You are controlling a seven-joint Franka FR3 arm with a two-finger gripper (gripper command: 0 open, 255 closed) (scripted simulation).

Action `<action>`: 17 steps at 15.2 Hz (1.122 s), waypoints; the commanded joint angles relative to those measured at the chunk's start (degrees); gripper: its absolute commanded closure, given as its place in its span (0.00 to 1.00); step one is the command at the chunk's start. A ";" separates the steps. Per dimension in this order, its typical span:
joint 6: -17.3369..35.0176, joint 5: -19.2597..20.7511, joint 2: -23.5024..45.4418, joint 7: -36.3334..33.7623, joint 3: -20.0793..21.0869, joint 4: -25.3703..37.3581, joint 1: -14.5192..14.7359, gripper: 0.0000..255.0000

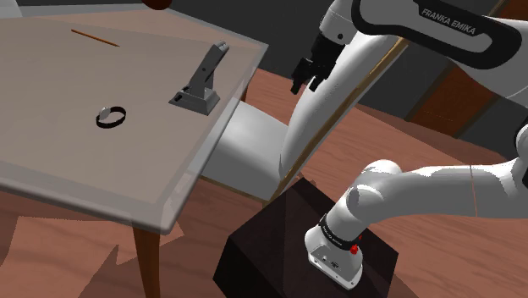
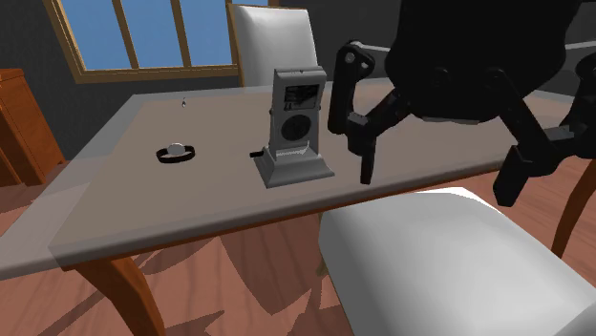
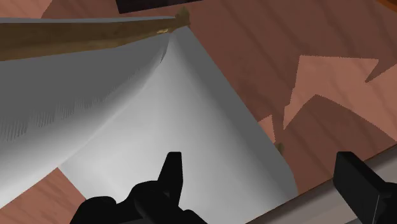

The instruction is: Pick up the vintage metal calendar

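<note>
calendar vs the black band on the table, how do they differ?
Colour: calendar grey, black band dark with a pale top. Pose: calendar stands upright on its base, band lies flat. Size: calendar much bulkier than band. Both rest on the table.

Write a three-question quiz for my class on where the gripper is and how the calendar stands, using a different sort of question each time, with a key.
1. True or false: the gripper holds the grey calendar.
2. Multiple choice: the gripper hovers over A) the white chair, B) the black band, C) the thin brown stick.
3. Fill in: the calendar stands upright on the ___.

Key
1. False. The fingers are open and clear of the calendar.
2. A. The black band and the thin brown stick lie well away from the gripper.
3. table
</note>
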State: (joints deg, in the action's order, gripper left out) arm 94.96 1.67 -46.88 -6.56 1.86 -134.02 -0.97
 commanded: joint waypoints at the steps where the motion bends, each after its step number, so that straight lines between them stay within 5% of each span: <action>1: 0.00 0.00 0.00 0.00 0.00 0.00 0.00 0.00; 17: 12.09 -13.20 22.53 -24.48 10.28 18.89 0.25 0.00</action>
State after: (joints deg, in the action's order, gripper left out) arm 106.56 -11.05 -25.97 -29.36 11.53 -117.00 -0.66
